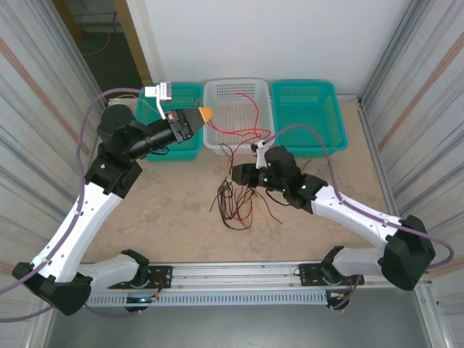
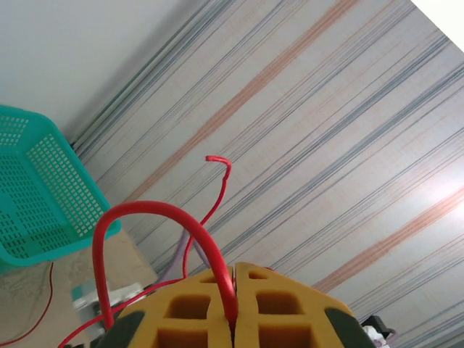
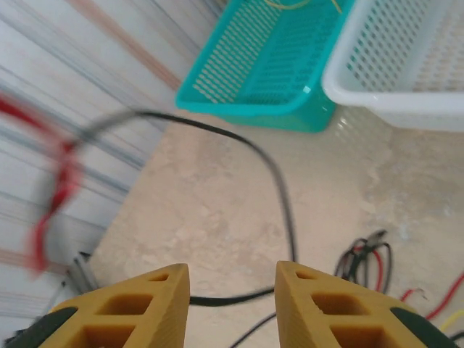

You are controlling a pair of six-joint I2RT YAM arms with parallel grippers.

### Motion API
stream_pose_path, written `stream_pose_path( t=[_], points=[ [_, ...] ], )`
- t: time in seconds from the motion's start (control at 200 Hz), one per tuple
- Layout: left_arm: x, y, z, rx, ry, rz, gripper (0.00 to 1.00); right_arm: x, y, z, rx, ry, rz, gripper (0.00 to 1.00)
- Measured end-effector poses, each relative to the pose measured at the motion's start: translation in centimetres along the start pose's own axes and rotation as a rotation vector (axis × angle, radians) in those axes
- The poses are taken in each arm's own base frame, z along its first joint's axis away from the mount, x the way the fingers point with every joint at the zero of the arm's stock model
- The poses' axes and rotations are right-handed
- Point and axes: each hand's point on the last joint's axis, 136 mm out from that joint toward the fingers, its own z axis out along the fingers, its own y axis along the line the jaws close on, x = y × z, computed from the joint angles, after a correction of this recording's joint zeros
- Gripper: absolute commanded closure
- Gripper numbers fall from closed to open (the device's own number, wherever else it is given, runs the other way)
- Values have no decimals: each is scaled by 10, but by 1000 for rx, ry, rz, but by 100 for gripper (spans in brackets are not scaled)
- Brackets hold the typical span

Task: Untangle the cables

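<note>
A tangle of thin red, black and tan cables (image 1: pixel 235 203) lies on the table in front of the white basket (image 1: pixel 230 109). One red cable (image 1: pixel 243 133) runs up from the tangle across that basket's front rim. My left gripper (image 1: pixel 205 114) is shut on this red cable (image 2: pixel 148 212), which loops out of the closed tips (image 2: pixel 233 274). My right gripper (image 1: pixel 235 174) hangs well above the tangle, open. A black cable (image 3: pixel 279 181) curves down and crosses the gap between its fingers (image 3: pixel 232 272), untouched. More of the tangle (image 3: pixel 362 257) lies to its right.
Three baskets stand in a row at the back: teal (image 1: pixel 190 94), white, and teal (image 1: pixel 308 116). Ribbed walls close in both sides. The left wrist view catches a teal basket (image 2: pixel 36 196); the right wrist view has a teal (image 3: pixel 268 65) and a white one (image 3: pixel 406 65).
</note>
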Motion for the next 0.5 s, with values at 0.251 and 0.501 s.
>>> stream_pose_path(
  t=[0.251, 0.501],
  points=[
    [-9, -8, -1, 32, -33, -11, 100, 16, -7, 22, 10, 47, 10, 48],
    [-18, -13, -3, 54, -64, -23, 100, 42, -23, 31, 22, 94, 52, 88]
  ],
)
